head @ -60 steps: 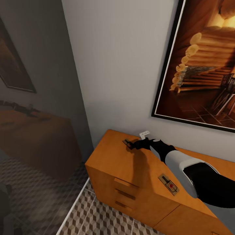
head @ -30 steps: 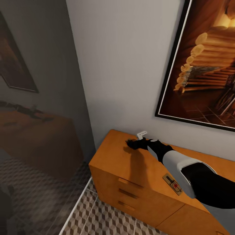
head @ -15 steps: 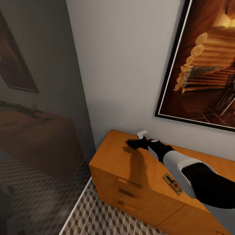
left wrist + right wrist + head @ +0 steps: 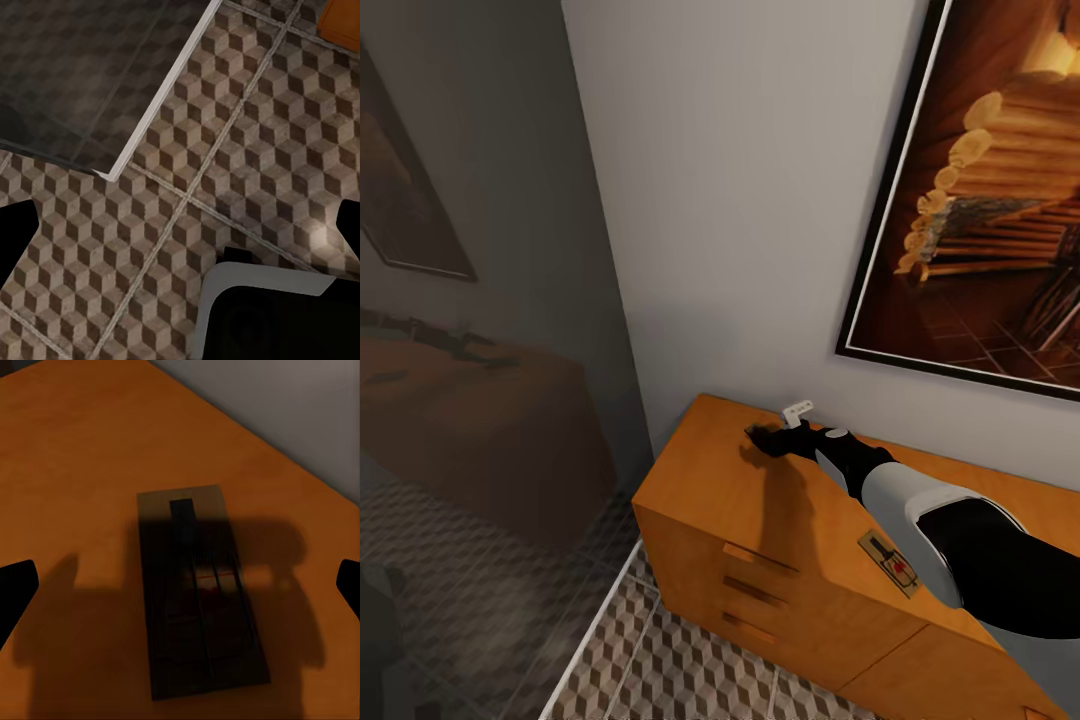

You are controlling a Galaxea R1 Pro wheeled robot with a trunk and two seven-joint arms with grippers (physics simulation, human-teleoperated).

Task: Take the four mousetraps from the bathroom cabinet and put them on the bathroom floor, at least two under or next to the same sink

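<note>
Nothing much is going on over by the left gripper [image 4: 180, 225]: in the left wrist view its two dark fingertips are seen spread wide apart with nothing between them, and it's just hung over the cube-patterned bathroom floor [image 4: 225, 135], with an orange corner of the cabinet [image 4: 341, 19] caught at the edge. So that side is released and idle.

The action is all on the cabinet [image 4: 730, 500] top. Near its far corner, by the wall, the right gripper [image 4: 765, 440] is parked low over the wood. In the right wrist view a mousetrap [image 4: 199, 592] is seen lying flat on the cabinet top, mostly in the gripper's shadow and sitting right between the two fingertips, which are wide apart at either side. So the jaws are open, nothing is grasped yet, and no contact with the board can be made out.

The bit that matters: the trap's long axis is laid roughly along the gripper's pointing direction, so the fingers are set across the narrow width. That looks like the right lineup, and probably only a short drop and a squeeze is needed. Since the board is so thin and flat, a grab that isn't low enough would likely just slide over it.

Further along the cabinet top toward the robot, a second mousetrap [image 4: 888, 566] is left lying near the front edge, right beside the right forearm. The right arm is clearly the nearer one for both.
</note>
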